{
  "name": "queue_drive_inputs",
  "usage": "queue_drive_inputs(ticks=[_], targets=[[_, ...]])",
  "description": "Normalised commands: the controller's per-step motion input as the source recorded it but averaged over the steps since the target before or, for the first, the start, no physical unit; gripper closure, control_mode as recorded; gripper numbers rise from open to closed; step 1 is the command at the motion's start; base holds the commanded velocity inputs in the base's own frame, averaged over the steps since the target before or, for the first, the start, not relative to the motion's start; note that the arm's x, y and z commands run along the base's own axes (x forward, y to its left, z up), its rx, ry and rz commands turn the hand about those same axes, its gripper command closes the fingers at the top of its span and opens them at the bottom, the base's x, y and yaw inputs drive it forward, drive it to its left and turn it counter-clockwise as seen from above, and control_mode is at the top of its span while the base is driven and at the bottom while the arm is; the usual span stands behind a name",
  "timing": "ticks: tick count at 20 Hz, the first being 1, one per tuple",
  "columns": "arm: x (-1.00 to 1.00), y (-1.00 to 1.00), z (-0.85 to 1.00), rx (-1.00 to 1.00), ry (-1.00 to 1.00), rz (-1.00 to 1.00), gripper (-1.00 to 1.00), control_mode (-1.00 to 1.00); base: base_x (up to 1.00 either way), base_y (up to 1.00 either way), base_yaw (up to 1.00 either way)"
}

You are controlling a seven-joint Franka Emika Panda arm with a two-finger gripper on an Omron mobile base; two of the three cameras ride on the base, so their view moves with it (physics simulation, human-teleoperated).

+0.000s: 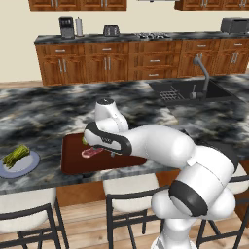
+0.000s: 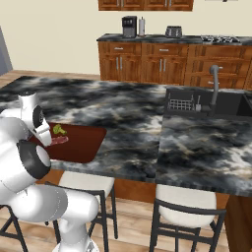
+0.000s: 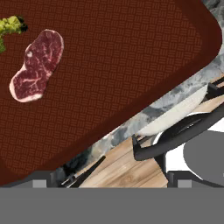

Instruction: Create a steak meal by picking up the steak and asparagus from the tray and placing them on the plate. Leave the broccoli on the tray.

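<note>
Fingers [image 3: 43, 183] barely visible as light-grey tips low in the hand view, spread wide apart, nothing between them. Gripper hidden behind the arm's own white links in both base views, poised above the tray [image 1: 73, 165] at centre frame in the left base view. Steak [image 3: 37, 64] flat on the tray's woven dark-red surface, upper left of the hand view, marbled pink, untouched. Broccoli [image 3: 9, 27] just beside it at the far upper left edge, partly cut off by the frame. Same pair seen small in the right base view: steak [image 2: 61, 140] and broccoli [image 2: 60, 130] near the tray's [image 2: 83, 145] left end, beside the arm. Asparagus [image 1: 16, 155] already lying on the plate [image 1: 26, 166], lower left of the left base view, well apart from the tray on the dark marbled counter [image 1: 48, 112]. Stools [image 1: 131, 194] tucked below the counter edge; sink [image 1: 194, 90] with faucet upper right.
</note>
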Motion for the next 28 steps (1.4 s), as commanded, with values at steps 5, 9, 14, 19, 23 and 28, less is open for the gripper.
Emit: queue_drive_inputs(ticks=[5, 9, 14, 19, 23, 28], targets=[[0.43, 0.03, -0.19, 0.00, 0.01, -0.08, -1.00, -1.00, 0.00, 0.00, 0.00], [0.30, 0.14, -0.20, 0.00, 0.00, -0.05, -1.00, -1.00, 0.00, 0.00, 0.00], [0.23, 0.17, -0.25, 0.00, 0.00, -0.04, -1.00, -1.00, 0.00, 0.00, 0.00], [0.22, 0.15, -0.27, 0.00, 0.00, -0.04, -1.00, -1.00, 0.00, 0.00, 0.00], [0.23, 0.16, -0.26, 0.00, 0.00, -0.04, -1.00, -1.00, 0.00, 0.00, 0.00], [0.25, 0.16, -0.22, 0.00, 0.00, -0.04, -1.00, -1.00, 0.00, 0.00, 0.00]])
